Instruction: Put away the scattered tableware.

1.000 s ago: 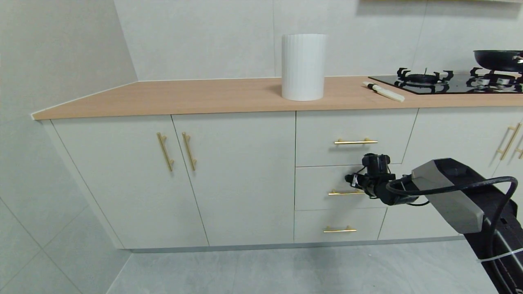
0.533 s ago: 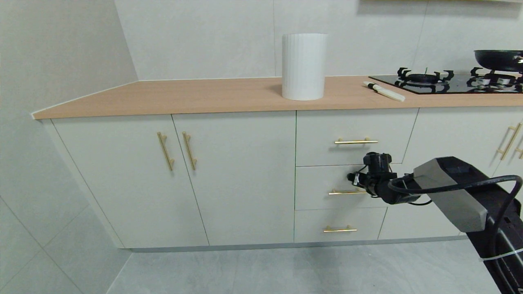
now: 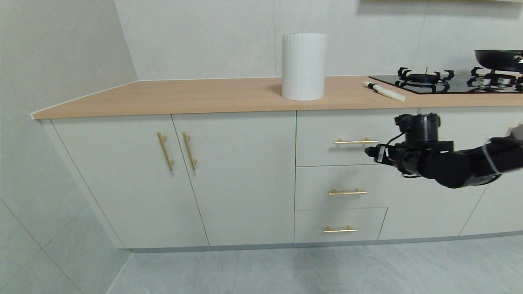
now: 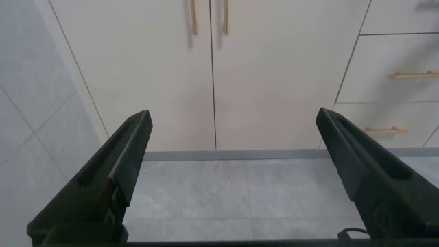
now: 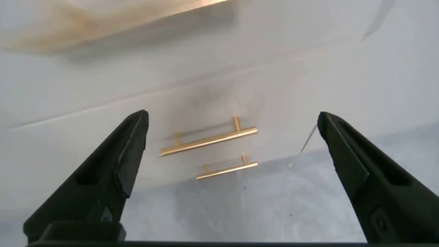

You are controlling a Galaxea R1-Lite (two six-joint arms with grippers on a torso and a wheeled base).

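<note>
Right hand open w/ arm level, nr top drawer handle; left hand also open.

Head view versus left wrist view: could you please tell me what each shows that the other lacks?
Head view adds the countertop with a white ribbed container, a white utensil, the stove and pan, plus the right gripper near the top drawer handle. Left wrist view adds the left gripper, open. Shared: double cabinet doors, lower drawer handles, floor.
</note>
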